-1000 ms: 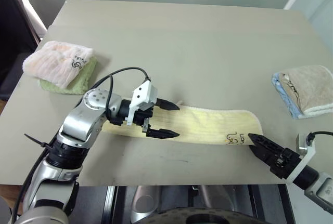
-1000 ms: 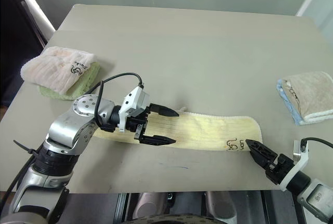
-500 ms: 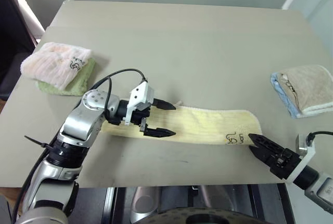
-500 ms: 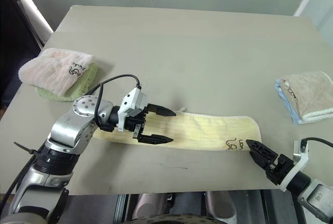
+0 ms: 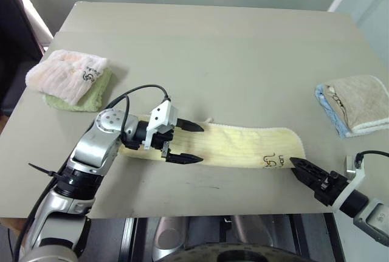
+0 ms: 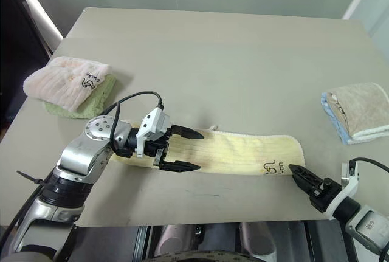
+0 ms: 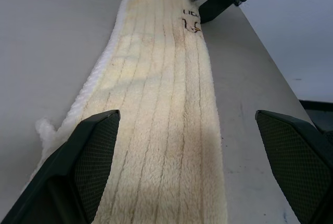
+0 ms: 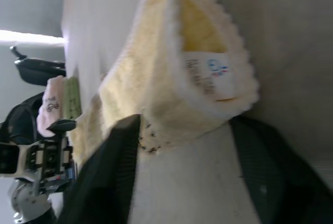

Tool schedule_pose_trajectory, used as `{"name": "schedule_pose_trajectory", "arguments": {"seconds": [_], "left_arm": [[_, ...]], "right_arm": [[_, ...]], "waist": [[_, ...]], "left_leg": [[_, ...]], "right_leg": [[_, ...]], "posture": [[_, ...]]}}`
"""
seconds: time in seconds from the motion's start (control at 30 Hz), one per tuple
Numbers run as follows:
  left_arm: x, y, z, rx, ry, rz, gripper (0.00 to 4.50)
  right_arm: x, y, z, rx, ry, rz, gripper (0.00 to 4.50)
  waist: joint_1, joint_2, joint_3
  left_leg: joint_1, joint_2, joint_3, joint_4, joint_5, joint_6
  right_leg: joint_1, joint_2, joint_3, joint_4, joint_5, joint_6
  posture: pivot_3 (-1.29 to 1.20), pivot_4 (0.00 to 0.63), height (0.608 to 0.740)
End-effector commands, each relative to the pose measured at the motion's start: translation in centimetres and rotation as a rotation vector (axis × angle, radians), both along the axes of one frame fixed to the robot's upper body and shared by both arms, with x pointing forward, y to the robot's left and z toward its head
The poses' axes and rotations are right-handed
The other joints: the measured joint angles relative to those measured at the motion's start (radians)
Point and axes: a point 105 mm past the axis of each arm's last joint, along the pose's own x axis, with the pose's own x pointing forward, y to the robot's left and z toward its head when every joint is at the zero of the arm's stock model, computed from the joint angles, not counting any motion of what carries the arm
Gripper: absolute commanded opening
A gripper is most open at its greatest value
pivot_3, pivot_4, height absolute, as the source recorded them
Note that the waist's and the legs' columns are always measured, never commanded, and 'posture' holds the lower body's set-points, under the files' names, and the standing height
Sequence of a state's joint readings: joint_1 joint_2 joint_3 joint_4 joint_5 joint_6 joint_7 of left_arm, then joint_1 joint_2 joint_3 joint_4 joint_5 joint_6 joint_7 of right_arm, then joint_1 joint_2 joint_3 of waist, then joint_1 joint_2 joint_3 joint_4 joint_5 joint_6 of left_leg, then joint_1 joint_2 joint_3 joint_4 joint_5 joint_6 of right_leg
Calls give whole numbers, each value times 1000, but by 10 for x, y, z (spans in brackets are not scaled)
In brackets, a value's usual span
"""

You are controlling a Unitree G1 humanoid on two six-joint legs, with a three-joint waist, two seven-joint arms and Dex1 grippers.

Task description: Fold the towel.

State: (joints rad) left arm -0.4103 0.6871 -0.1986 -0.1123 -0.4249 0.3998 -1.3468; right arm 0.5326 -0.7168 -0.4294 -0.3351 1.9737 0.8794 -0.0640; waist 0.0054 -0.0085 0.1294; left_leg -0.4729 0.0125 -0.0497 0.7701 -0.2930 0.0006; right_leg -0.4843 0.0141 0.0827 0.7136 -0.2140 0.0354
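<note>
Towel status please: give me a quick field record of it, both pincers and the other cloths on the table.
towel: pale yellow towel, folded into a long strip, flat near the table's front edge
printed mark: dark mark at the strip's right end
left pincer: left pincer open, over the strip's left part, one finger at each long edge
right pincer: right pincer at the strip's right end, fingers around the towel's corner, grip unconfirmed
other cloths: pink-white towel on green cloth far left; beige towel on light blue cloth far right
table: grey table
</note>
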Motion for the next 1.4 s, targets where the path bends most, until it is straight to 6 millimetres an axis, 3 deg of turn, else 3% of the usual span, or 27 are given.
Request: {"name": "schedule_pose_trajectory", "arguments": {"seconds": [0.03, 0.13, 0.17, 0.43, 0.67, 0.87, 1.0, 1.17, 1.4], "left_arm": [[-1, -2, 6, 3, -50, -21, 4500], [-1, -2, 4, 20, -61, -23, 4500], [0, -2, 6, 14, -60, -22, 4500], [1, -5, 11, -7, -63, -22, 4500], [5, -8, 12, -16, -70, -21, 4500], [6, -12, 14, -25, -68, -36, 4500], [9, -13, 15, -27, -72, -41, 4500], [11, -15, 17, -29, -78, -47, 4500], [13, -13, 13, -12, -81, -34, 4500]], "right_arm": [[2, -3, 1, -13, -4, -16, 1356], [2, -3, -1, -2, -2, -21, 210], [2, -3, -1, -1, 0, -21, 31], [-3, -14, -2, -21, -8, -55, 31], [-13, -48, 4, -68, -27, -150, 31], [-14, -76, 29, -137, -107, -207, 31], [-13, -82, 48, -186, -152, -193, 31], [-8, -63, 79, -261, -286, -62, 31], [-7, -27, 98, -381, -401, 171, 31]], "waist": [[0, 0, 0], [1, 2, 0], [0, 0, -1], [0, 0, -1], [12, 2, -1], [12, 6, -2], [12, 7, -2], [12, 9, -1], [10, 9, -1]], "left_leg": [[0, 0, 0, 0, 0, 0], [0, 0, 0, -1, 1, 5], [0, 0, 0, -1, 1, 6], [1, 0, 1, -1, -1, 10], [0, 0, 2, 0, -3, 13], [0, 0, 3, -1, -6, 13], [0, 0, 3, -1, -6, 13], [0, 0, 4, -1, -7, 15], [1, 0, 4, -1, -7, 15]], "right_leg": [[0, 0, 0, 0, 0, 0], [-1, 0, 0, 0, -1, -1], [-1, 0, 0, 0, -2, -2], [0, 1, 1, -2, -1, -5], [0, -1, 1, -2, -2, -6], [-1, -1, 1, -2, -4, -7], [0, -1, 1, -1, -6, -7], [0, -1, 1, -1, -6, -6], [0, -1, 1, -1, -6, -6]], "posture": [[0, 150, 697], [0, 150, 697], [0, 150, 697], [0, 150, 697], [0, 150, 697], [0, 150, 697], [0, 150, 697], [0, 150, 697], [0, 150, 697]]}}
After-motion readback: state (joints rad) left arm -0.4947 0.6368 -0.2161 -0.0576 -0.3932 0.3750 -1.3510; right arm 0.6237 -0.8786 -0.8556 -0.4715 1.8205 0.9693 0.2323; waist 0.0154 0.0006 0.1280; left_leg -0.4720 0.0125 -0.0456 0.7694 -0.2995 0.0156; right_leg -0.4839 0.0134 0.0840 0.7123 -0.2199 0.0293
